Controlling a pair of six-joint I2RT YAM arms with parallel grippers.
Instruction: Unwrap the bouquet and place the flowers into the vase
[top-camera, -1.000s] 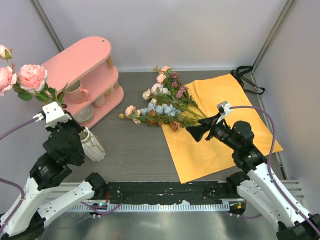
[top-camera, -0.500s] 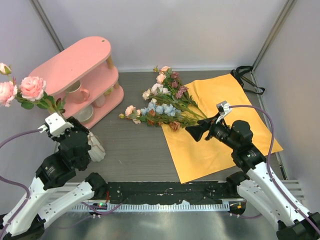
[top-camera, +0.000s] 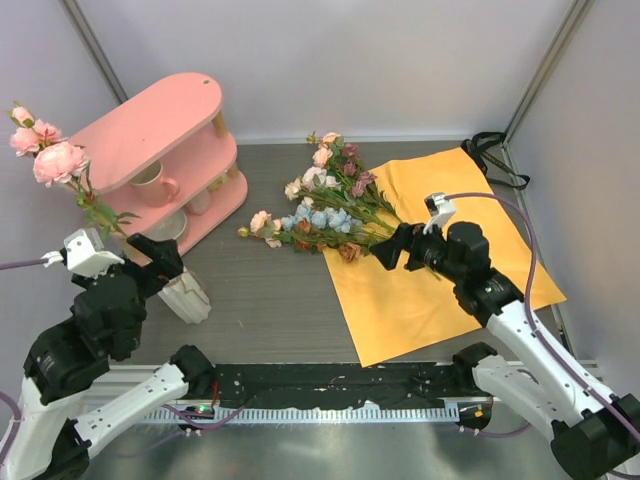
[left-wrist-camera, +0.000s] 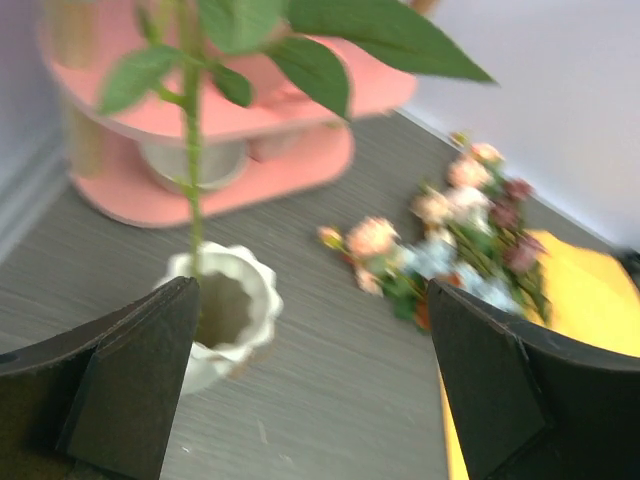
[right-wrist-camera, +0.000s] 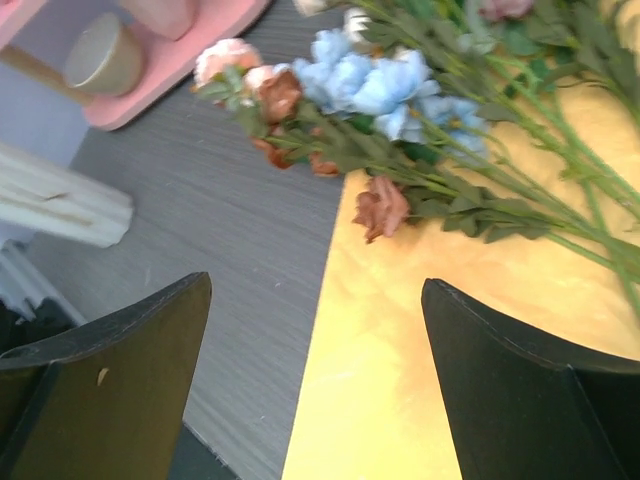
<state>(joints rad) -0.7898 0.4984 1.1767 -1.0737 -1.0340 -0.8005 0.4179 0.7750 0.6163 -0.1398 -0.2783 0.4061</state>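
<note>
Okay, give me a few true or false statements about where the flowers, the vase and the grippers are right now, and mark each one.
1. A pink rose stem stands in the vase. True.
2. The left gripper is shut on that stem. False: it is open and holds nothing.
3. The orange sheet lies spread flat under the stems of the flowers on the table. True.
4. The right gripper holds a blue flower. False: it is open and empty, close to the flowers.

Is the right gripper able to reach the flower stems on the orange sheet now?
Probably yes: the right gripper is open, close to the flower stems on the orange sheet, and nothing lies between them.
</note>
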